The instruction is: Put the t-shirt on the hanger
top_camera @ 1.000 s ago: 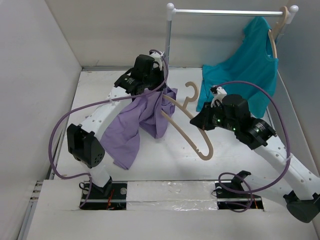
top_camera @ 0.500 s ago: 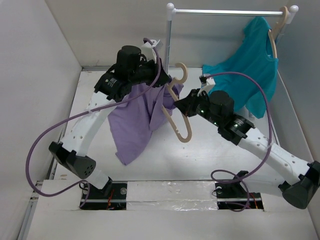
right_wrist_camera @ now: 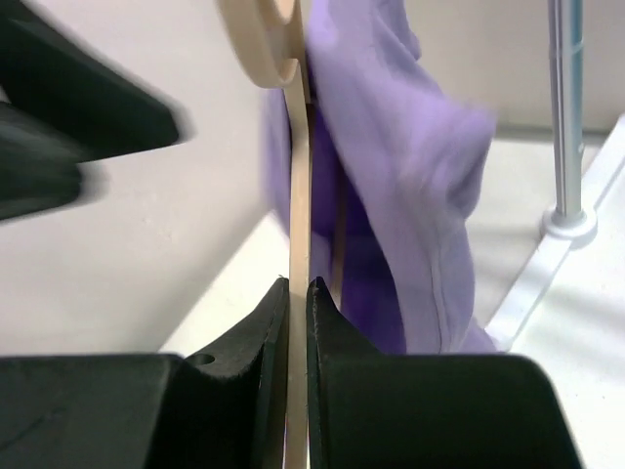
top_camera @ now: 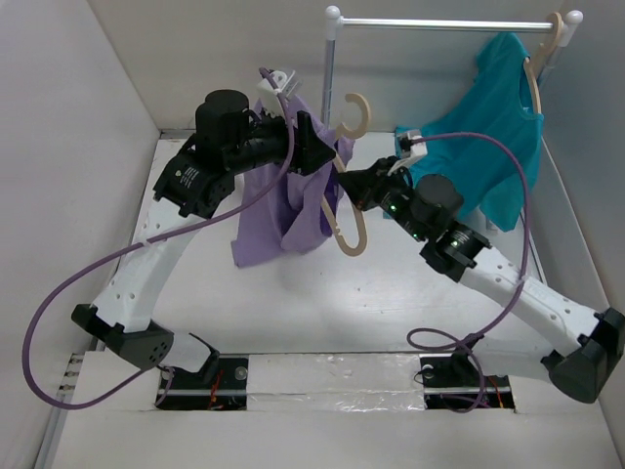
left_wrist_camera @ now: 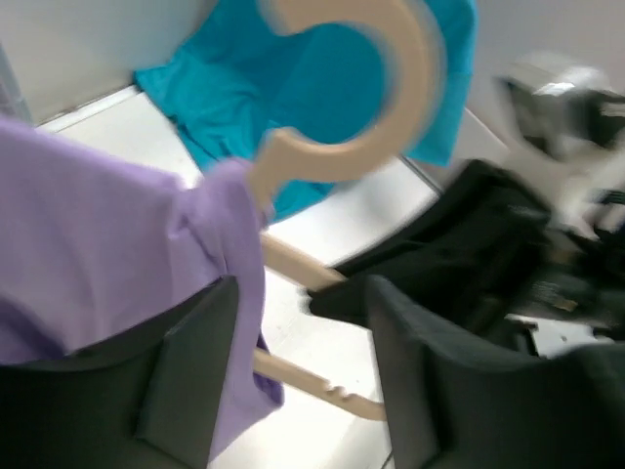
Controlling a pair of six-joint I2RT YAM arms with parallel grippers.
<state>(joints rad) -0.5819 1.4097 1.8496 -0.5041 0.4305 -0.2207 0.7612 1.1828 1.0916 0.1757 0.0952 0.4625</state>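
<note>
The lavender t-shirt (top_camera: 283,210) hangs bunched over one arm of the beige wooden hanger (top_camera: 354,237), held above the table with its hook (top_camera: 357,112) pointing up. My right gripper (top_camera: 358,186) is shut on the hanger's thin arm (right_wrist_camera: 298,195), and its jaws (right_wrist_camera: 298,285) pinch the wood edge-on. My left gripper (top_camera: 314,149) is raised beside the shirt's top. In the left wrist view its fingers (left_wrist_camera: 195,371) stand wide apart, the gripper (left_wrist_camera: 303,293) open. The t-shirt (left_wrist_camera: 98,225) hangs against the left finger's inner side, and the hanger (left_wrist_camera: 391,98) crosses behind.
A teal t-shirt (top_camera: 488,127) hangs from a second hanger (top_camera: 547,44) on the rack bar (top_camera: 439,23) at the back right. The rack's upright pole (top_camera: 327,88) stands just behind the left gripper. White walls close in the left and back.
Both arms rose and moved toward the back, lifting hanger and t-shirt higher. The left gripper went from shut on the shirt to open.
</note>
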